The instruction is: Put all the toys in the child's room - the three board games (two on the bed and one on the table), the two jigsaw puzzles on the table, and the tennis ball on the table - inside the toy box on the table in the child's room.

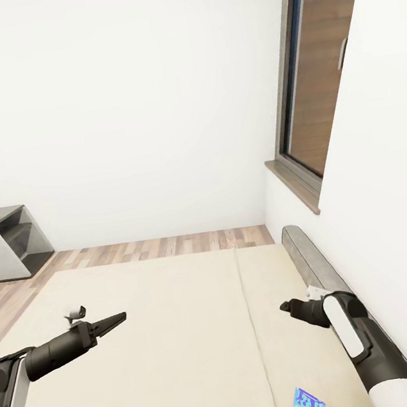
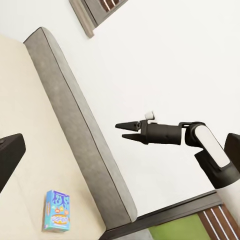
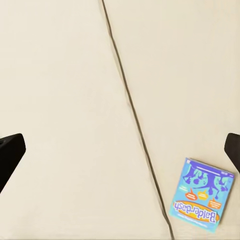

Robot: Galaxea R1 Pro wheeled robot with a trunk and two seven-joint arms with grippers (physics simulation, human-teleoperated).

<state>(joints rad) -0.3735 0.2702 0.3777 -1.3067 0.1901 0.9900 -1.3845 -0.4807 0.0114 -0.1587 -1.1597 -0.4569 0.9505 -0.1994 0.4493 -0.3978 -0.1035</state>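
Risking a missed grab on the blue Balderdash box lying flat on the bed below and behind the empty, slightly parted right gripper, left gripper idling open, empty.

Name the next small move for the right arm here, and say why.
Probably lower the right gripper back toward the blue board game lying flat on the bed. The box sits on the right panel, nearer the robot than the gripper, untouched. In the left wrist view the fingers look parted with nothing between them.
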